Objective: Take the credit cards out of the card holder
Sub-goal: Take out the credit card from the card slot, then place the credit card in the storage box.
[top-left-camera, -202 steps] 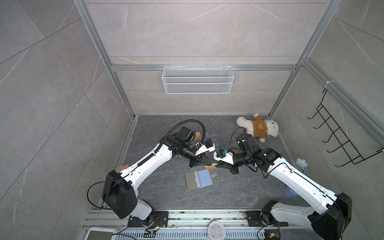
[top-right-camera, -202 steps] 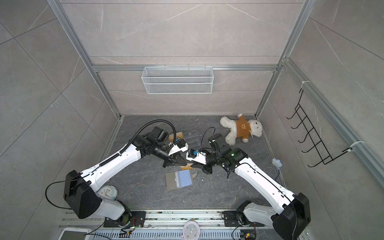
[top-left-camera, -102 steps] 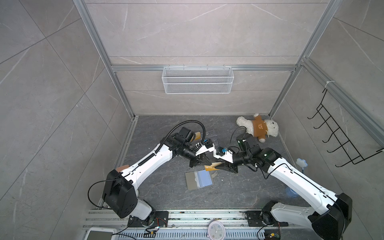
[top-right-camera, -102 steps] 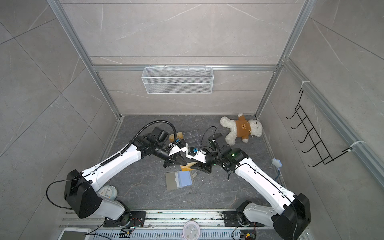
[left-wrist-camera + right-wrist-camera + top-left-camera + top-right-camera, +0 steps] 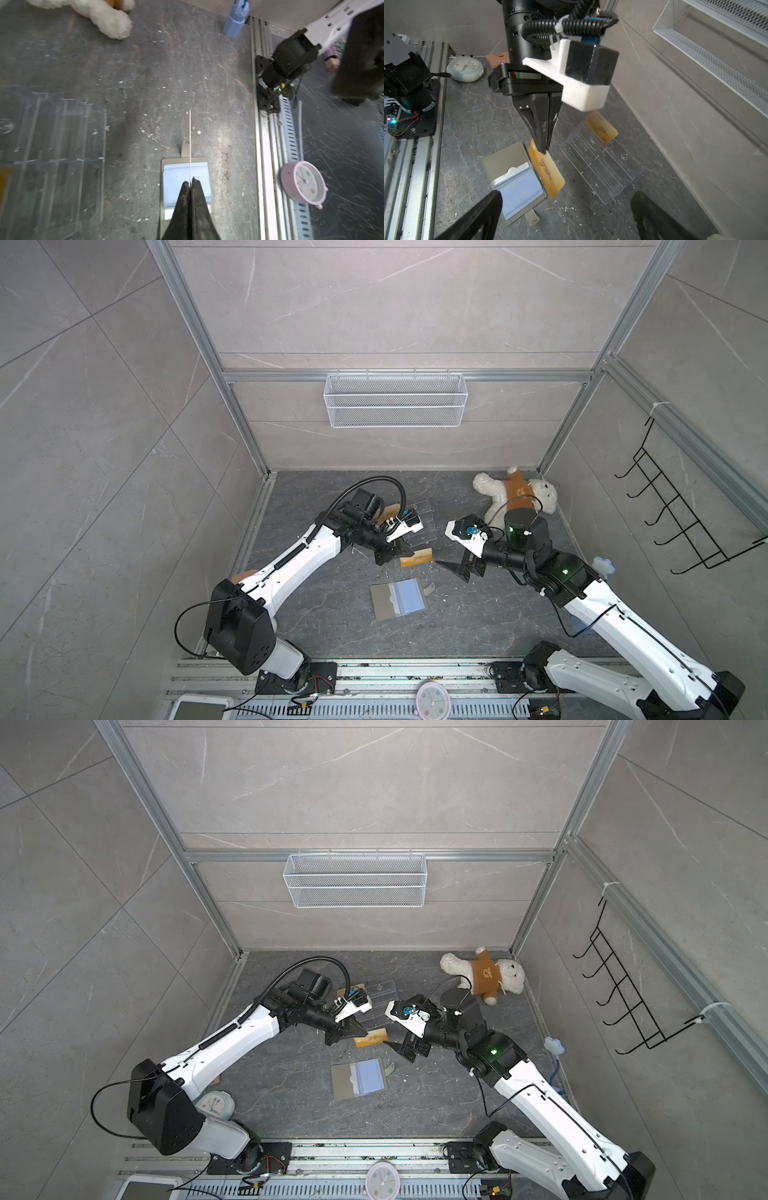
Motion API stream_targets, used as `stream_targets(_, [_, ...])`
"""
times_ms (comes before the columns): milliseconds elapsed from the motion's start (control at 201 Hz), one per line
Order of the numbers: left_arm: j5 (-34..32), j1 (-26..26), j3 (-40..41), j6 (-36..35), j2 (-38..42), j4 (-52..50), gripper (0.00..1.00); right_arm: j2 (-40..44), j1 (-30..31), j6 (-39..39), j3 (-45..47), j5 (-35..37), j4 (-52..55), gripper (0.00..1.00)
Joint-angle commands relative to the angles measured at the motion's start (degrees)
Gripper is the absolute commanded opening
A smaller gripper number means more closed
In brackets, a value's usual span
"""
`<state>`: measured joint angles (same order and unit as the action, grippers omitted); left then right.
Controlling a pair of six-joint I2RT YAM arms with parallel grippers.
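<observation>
Left gripper (image 5: pixel 543 149): clenched on one gold credit card (image 5: pixel 548 172), held in the air above the floor. Right gripper (image 5: pixel 453 568): jaws spread wide, empty, just beside that card's free end. Card holder (image 5: pixel 512 166): lying open and flat beneath, blue panel up, no gold edge showing in its slots. Second card (image 5: pixel 602 129): standing in the clear acrylic stand (image 5: pixel 602 166). Judgement: extraction looks largely done; the held card awaits setting down.
</observation>
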<state>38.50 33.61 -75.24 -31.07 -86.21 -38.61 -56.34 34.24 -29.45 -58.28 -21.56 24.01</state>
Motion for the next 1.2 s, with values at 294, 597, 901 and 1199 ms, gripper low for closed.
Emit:
stream_targets(294, [-5.85, -9.74, -12.60, -6.99, -7.47, -2.97, 0.00, 3.65, -0.07, 5.92, 1.76, 4.31, -1.34, 1.00])
stream_targets(597, [-2.81, -15.51, -21.34, -10.67, -16.20, -5.81, 0.00, 9.42, -0.07, 11.06, 4.07, 5.74, -2.24, 1.00])
stream_targets(901, [-0.38, -17.09, -26.38, -13.31, -23.15, -8.00, 0.00, 12.52, -0.06, 12.03, 6.39, 8.18, -0.04, 1.00])
stream_targets(1199, [0.50, -17.63, -28.53, -15.15, -26.69, -8.14, 0.00, 12.48, -0.07, 11.96, 6.62, 7.80, 0.68, 1.00])
